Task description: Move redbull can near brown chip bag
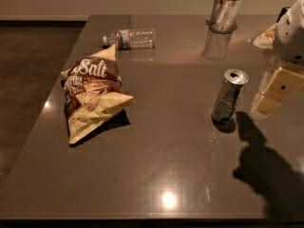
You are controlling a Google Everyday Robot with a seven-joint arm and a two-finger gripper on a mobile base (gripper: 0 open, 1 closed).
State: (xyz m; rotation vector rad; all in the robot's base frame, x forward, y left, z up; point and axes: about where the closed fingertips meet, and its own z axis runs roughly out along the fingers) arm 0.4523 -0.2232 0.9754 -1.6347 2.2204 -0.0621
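The redbull can (229,97), slim and dark grey with a silver top, stands upright on the right part of the dark table (166,165). The brown chip bag (91,96) with white "Salt" lettering lies flat on the left part, well apart from the can. My gripper (264,100) hangs at the right edge of the view, just right of the can and not touching it. Its cream fingers (281,87) point down and left, open and empty.
A clear plastic water bottle (130,38) lies on its side at the back left, behind the bag. A tall clear glass cup (223,13) holding white items stands at the back right. The pale shape at the far right is my gripper's other finger.
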